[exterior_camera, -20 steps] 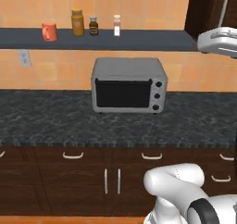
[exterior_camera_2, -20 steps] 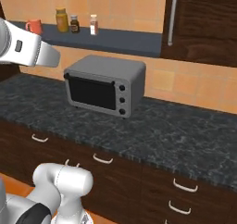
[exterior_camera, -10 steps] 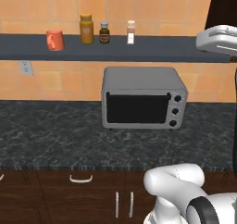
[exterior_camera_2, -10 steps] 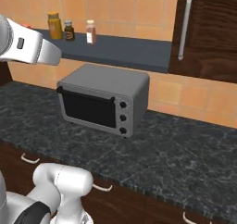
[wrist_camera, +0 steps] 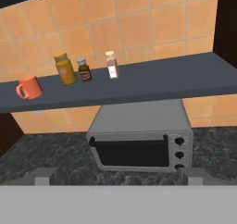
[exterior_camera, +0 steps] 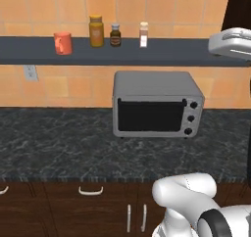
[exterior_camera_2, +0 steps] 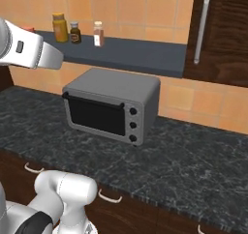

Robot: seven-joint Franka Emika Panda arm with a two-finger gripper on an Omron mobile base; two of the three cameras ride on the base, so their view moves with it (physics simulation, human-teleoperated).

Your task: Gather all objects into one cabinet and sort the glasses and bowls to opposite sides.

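Note:
An orange-red mug (exterior_camera: 62,43) with a handle stands at the left end of a dark wall shelf (exterior_camera: 171,55), and the hand view looks at the same mug (wrist_camera: 30,88) from well back. My gripper (wrist_camera: 116,176) is open, its fingertips (wrist_camera: 44,174) spread wide with nothing between them. It points at the shelf from a distance, above the counter. A dark cabinet door (exterior_camera_2: 223,30) with a long handle hangs at the shelf's right end. The bowls are out of view.
Three spice jars (exterior_camera: 96,31) (exterior_camera: 115,35) (exterior_camera: 143,34) stand on the shelf right of the mug. A grey toaster oven (exterior_camera: 157,105) sits on the dark stone counter (exterior_camera: 54,143) under the shelf. My white forearm (exterior_camera_2: 29,49) crosses high over the counter.
The base has driven closer, so the shelf, mug and oven look larger and have shifted in both base views. The things themselves have not moved. The gripper stays open.

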